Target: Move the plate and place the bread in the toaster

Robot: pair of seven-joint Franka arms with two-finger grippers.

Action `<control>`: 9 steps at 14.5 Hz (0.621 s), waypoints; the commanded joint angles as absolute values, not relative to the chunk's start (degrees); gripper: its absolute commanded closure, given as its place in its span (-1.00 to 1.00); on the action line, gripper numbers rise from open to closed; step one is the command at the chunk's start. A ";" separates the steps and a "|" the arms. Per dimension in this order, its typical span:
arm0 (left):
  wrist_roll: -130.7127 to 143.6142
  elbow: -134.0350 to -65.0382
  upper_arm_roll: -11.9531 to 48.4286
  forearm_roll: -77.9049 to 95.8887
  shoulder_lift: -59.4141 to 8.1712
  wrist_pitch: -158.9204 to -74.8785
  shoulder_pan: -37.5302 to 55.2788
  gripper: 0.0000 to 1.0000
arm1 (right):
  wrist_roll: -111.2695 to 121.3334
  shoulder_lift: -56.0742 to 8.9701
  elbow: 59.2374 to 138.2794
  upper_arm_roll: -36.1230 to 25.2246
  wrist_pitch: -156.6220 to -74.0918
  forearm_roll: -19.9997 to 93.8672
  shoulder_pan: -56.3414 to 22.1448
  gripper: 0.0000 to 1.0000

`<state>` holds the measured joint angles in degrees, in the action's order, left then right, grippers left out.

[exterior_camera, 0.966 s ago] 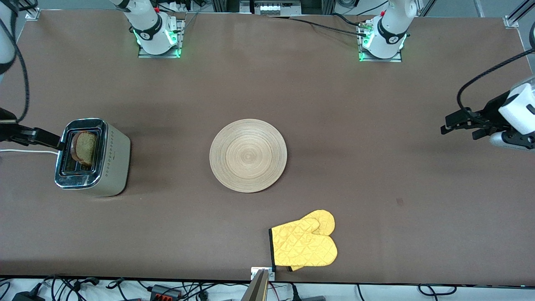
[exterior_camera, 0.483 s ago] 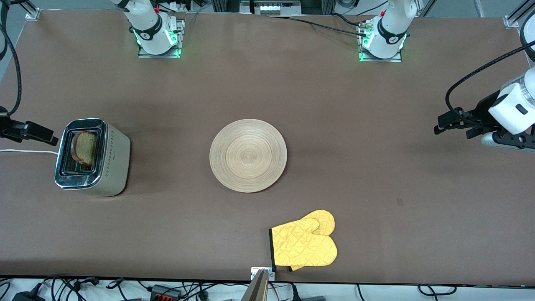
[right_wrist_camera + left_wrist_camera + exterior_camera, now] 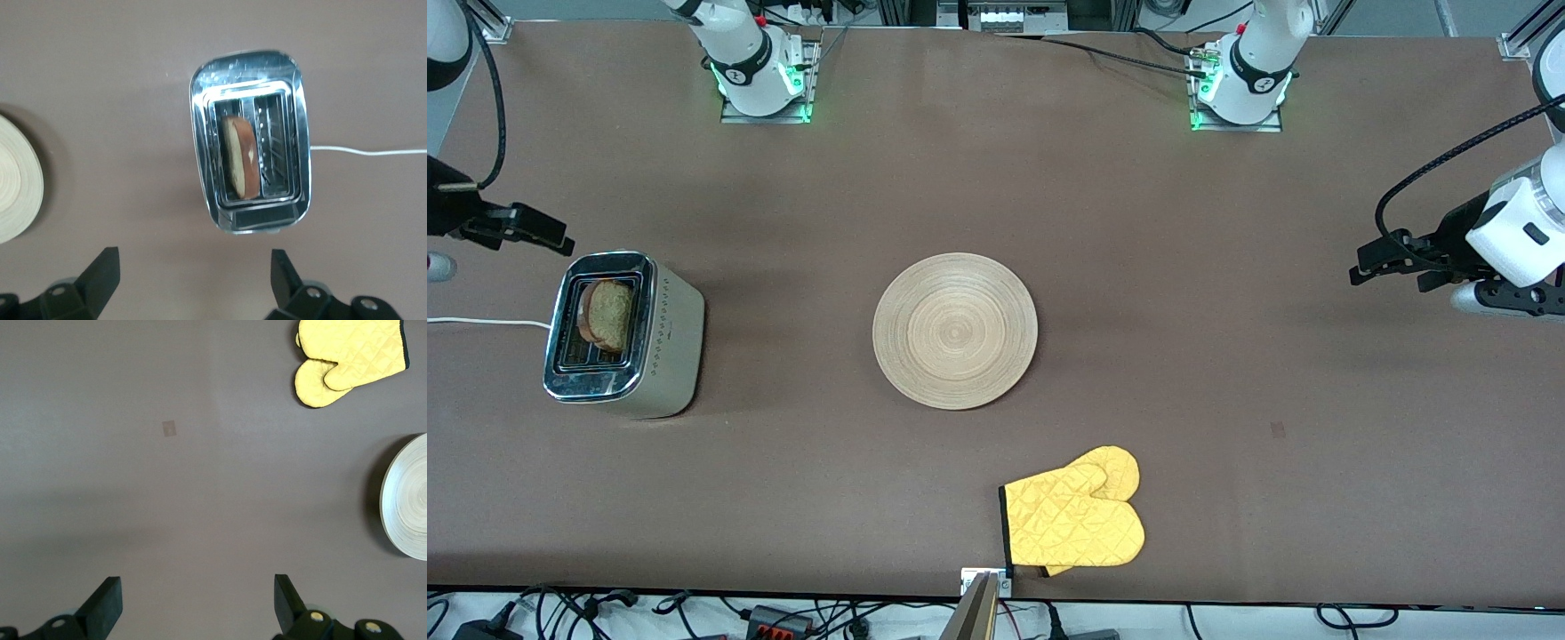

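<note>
The light-wood plate (image 3: 955,331) lies empty at the table's middle; its edge shows in the left wrist view (image 3: 408,500) and the right wrist view (image 3: 17,180). The steel toaster (image 3: 618,333) stands toward the right arm's end, with the brown bread slice (image 3: 607,314) upright in one slot, also seen in the right wrist view (image 3: 241,157). My right gripper (image 3: 538,231) is open and empty, in the air beside the toaster (image 3: 250,137). My left gripper (image 3: 1383,265) is open and empty over bare table at the left arm's end.
A yellow oven mitt (image 3: 1076,517) lies near the table's front edge, nearer the front camera than the plate; it also shows in the left wrist view (image 3: 347,357). The toaster's white cord (image 3: 480,321) runs off the right arm's end.
My right gripper has drawn away from the toaster's top, leaving the bread in the slot. My left gripper shifted slightly toward the table's middle, then held.
</note>
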<state>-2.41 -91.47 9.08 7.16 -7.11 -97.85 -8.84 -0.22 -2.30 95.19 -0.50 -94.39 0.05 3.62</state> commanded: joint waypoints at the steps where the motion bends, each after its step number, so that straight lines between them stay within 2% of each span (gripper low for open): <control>1: -1.84 -90.62 9.05 5.98 -6.94 -96.68 -8.96 -1.00 | 0.79 1.58 99.58 0.35 -95.71 -0.62 4.13 -1.00; 9: -1.58 -90.62 9.14 5.98 -6.94 -96.68 -8.79 -1.00 | 1.49 1.93 99.58 0.44 -96.42 -0.53 4.22 -1.00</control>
<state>-2.41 -91.47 8.99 7.12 -7.11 -97.85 -8.88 0.51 0.58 98.02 -0.23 -95.34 0.02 3.62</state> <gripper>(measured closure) 0.000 0.000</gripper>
